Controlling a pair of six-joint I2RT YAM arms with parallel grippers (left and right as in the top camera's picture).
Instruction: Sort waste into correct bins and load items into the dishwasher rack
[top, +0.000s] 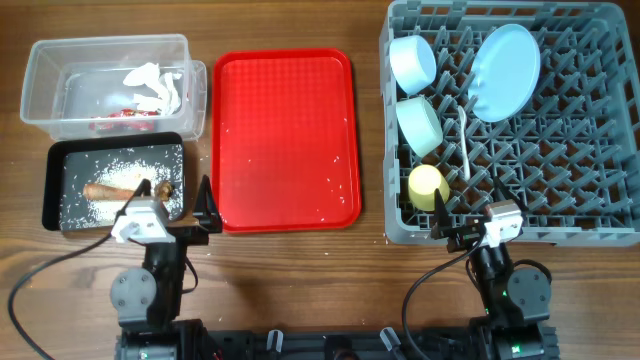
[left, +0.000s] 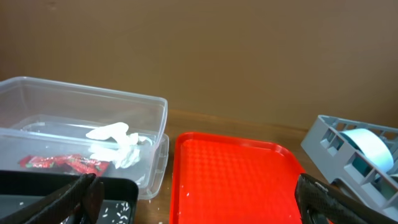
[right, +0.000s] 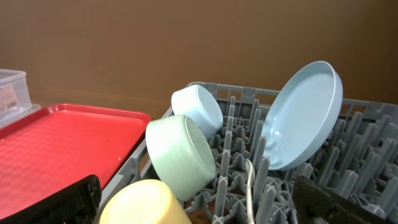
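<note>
The grey dishwasher rack (top: 560, 200) holds the pale blue plate (top: 505, 72), two pale bowls (top: 412, 60) (top: 420, 124), the yellow cup (top: 428, 186) and the white spoon (top: 464, 140). The clear tub (top: 40, 85) holds the white tissue (top: 152, 86) and the red-and-white wrapper (top: 120, 114). The black tray (top: 52, 185) holds the sausage-like stick (top: 108, 190), a dark lump (top: 163, 188) and rice grains (top: 120, 165). My left gripper (top: 175, 205) is open and empty at the near edge, between black tray and red tray. My right gripper (top: 468, 222) is open and empty at the rack's near edge.
The flat red serving tray (top: 285, 140) lies in the middle with a few rice grains on it. It shows in the left wrist view (left: 236, 180) and right wrist view (right: 56, 149). Bare wooden table lies in front of the trays.
</note>
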